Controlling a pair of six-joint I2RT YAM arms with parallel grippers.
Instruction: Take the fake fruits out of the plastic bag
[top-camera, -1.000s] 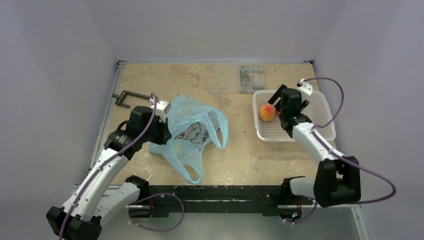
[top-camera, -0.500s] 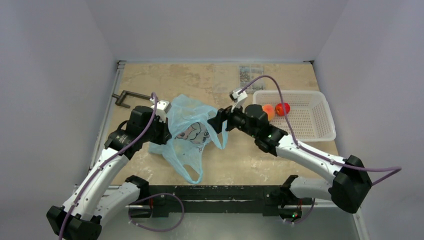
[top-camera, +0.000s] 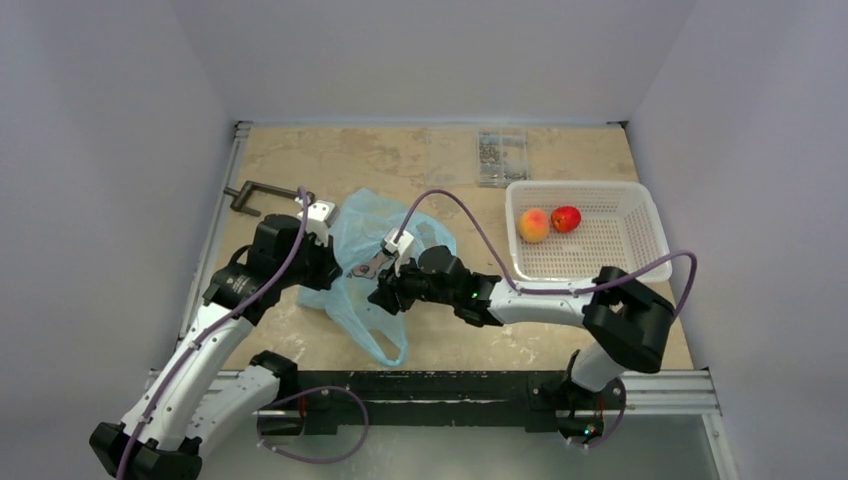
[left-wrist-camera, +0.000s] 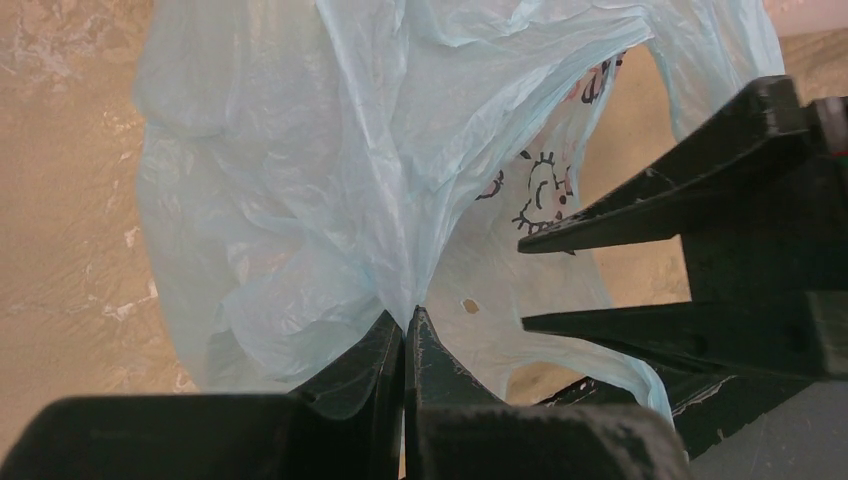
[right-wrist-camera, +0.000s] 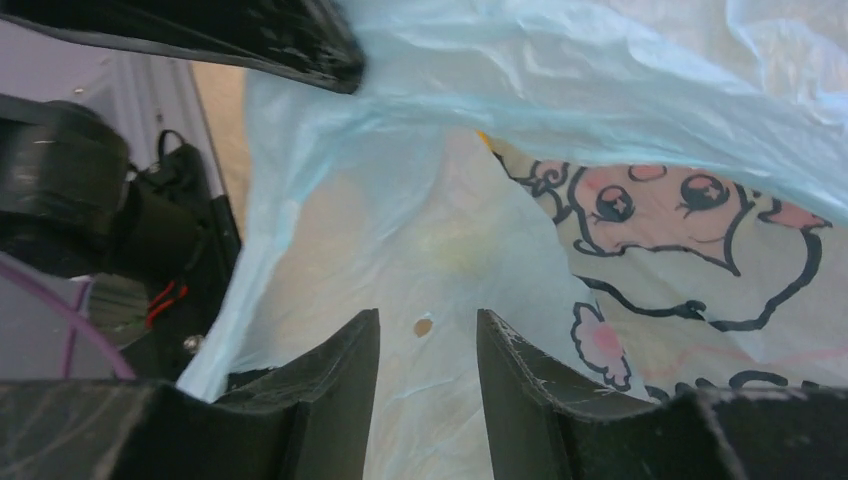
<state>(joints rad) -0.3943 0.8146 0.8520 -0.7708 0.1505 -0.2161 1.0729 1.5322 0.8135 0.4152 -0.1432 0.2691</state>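
Fake fruits are half out: the peach-orange one (top-camera: 533, 225) and the red one (top-camera: 566, 218) lie in the white mesh basket (top-camera: 640, 265). We judge that the two elongated ones are left inside the plastic bag (top-camera: 372, 215), mid-surface (top-camera: 420, 160). Our left tool (left-wrist-camera: 404, 335) is clamped on a fold of film, lifting the mouth. Our right tool (right-wrist-camera: 428, 345), jaws apart, points inside toward a yellowish patch (right-wrist-camera: 455, 248), likely fruit. Next we must reach deeper and grip fruit, not film. Film crowds both sides, while bare surface lies toward the basket.
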